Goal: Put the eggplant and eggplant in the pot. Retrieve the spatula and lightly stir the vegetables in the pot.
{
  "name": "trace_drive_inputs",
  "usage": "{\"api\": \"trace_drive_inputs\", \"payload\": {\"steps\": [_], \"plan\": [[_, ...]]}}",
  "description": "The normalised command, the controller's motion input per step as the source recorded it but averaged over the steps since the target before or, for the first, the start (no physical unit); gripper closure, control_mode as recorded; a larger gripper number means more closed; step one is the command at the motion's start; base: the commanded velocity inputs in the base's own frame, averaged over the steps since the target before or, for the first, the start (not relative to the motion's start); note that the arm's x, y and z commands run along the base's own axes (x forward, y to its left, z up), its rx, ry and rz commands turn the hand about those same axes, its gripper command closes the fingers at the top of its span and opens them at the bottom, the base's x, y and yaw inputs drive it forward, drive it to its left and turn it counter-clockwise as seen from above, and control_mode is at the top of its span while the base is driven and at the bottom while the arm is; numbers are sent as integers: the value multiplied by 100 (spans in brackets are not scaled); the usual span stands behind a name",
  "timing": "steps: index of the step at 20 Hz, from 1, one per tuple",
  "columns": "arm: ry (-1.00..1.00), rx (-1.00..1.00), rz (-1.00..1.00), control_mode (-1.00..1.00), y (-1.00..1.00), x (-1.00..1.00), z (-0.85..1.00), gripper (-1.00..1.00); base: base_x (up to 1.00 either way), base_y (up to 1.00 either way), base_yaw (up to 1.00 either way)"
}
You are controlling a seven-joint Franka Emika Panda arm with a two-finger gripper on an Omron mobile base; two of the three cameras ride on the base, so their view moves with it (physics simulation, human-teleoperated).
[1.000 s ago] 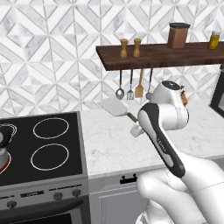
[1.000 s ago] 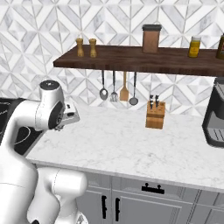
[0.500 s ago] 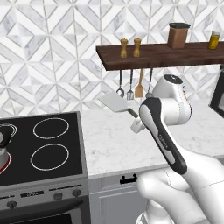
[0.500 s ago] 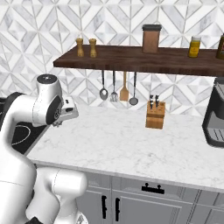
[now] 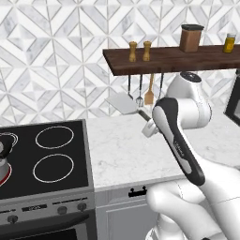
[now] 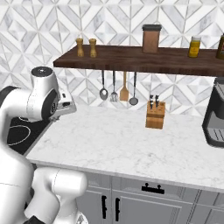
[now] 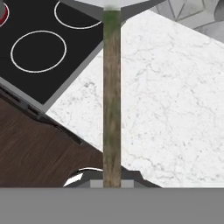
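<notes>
While the hand (image 5: 146, 123) hangs above the marble tabletop (image 5: 126, 150), its jaws are pinched tight on the thin handle of the spatula (image 5: 123, 102); seen from the left base camera, the flat light grey blade juts out and up to the left of the wrist, level with the utensils that hang under the wooden shelf (image 5: 173, 60) and well clear of the tabletop; from the right base camera the blade shows as a pale slab beside the white wrist, over the edge where the tabletop meets the stove (image 6: 17, 131); in the hand camera the handle runs straight up the middle, brownish with a greenish tint toward its far end, and meets the grey blade at the top edge; below it lie the black cooktop with its white burner rings on one side and the speckled tabletop on the other, with dark wood floor past the stove front; at the far left edge of the left base view, part of a steel vessel (image 5: 4, 147) sits on a front burner, too cropped to identify; salt and pepper shakers (image 5: 139, 50), a brown canister (image 5: 191, 37) and a yellow jar (image 5: 229, 42) stand on the shelf; a knife block (image 6: 155, 114) stands on the tabletop near the wall.
</notes>
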Motion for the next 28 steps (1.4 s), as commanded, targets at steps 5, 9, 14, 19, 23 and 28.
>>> {"api": "trace_drive_inputs", "payload": {"steps": [5,9,14,19,23,28], "plan": [[4,0,0,100,0,1,4,100,0,0,0],[0,0,0,100,0,0,0,100,-20,7,1],[0,0,0,100,0,0,0,100,-36,39,0],[0,0,0,100,0,0,0,100,-16,69,0],[0,0,0,100,0,0,0,100,-13,96,0],[0,0,0,100,0,0,0,100,-8,100,0]]}}
